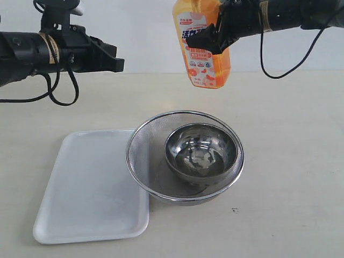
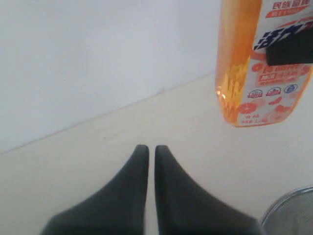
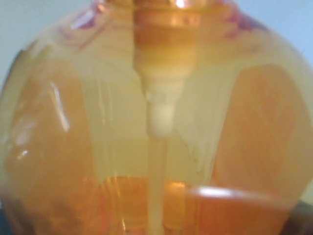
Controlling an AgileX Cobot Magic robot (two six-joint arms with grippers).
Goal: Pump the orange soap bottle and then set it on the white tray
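White tray (image 1: pixel 86 183) lies flat at the near left of the surface (image 1: pixel 290 161), its right edge touching a mesh strainer (image 1: pixel 141 145) that holds a steel bowl (image 1: pixel 201 153). Far beyond and above them, the orange soap bottle (image 1: pixel 207 70) hangs tilted in the air, its top leaning left. The right jaws grip its labelled body from the right, and its pump head is cut off by the top of the exterior view. The left jaws are closed and empty, level with the bottle and well apart to its left, pointing toward it. From the bottle, the tray lies down, leftward and nearer, past the strainer.
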